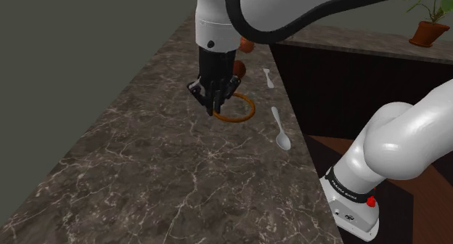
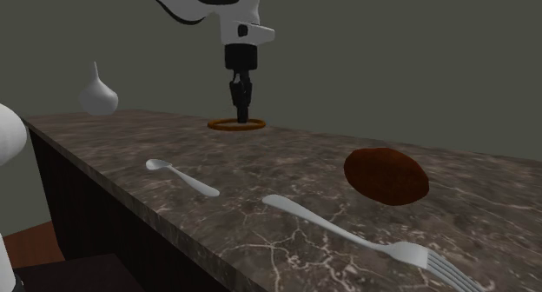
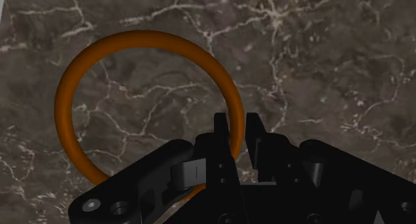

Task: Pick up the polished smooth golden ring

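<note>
Gripper (image 3: 238, 126), foreground: its black fingers straddle one side of the orange-brown ring (image 3: 143, 36) and appear clenched on the band. The ring lies flat on the dark marble counter (image 3: 320, 69), directly beneath the hand, with a spoon (image 1: 284, 141) well apart. Good practice for the lift: confirm a firm pinch, then rise straight up so the thin band cannot slip.

Smooth, faintly glossy ring (image 3: 143, 37) — countertop (image 3: 320, 69) dark veined marble (polished).
</note>
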Robot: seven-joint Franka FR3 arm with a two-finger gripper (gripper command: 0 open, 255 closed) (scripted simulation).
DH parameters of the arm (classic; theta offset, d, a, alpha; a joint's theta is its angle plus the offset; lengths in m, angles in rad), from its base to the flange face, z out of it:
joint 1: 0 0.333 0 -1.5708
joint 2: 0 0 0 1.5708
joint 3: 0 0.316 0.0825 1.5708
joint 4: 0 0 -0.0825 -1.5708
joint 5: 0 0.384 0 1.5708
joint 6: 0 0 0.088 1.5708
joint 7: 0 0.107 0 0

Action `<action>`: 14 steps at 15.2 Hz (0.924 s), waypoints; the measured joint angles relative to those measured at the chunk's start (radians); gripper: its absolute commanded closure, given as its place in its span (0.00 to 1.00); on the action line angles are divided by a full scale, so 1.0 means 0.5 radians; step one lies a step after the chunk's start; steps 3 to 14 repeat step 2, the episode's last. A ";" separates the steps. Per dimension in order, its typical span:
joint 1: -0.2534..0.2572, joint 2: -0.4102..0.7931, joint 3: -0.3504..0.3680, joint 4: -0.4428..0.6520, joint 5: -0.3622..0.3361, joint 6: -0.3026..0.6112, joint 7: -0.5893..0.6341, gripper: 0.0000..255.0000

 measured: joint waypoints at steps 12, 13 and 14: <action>0.000 -0.009 -0.006 0.037 -0.001 -0.045 0.001 1.00; 0.000 -0.009 -0.006 0.037 -0.001 -0.045 0.001 1.00; 0.000 -0.009 -0.006 0.037 -0.001 -0.045 0.001 1.00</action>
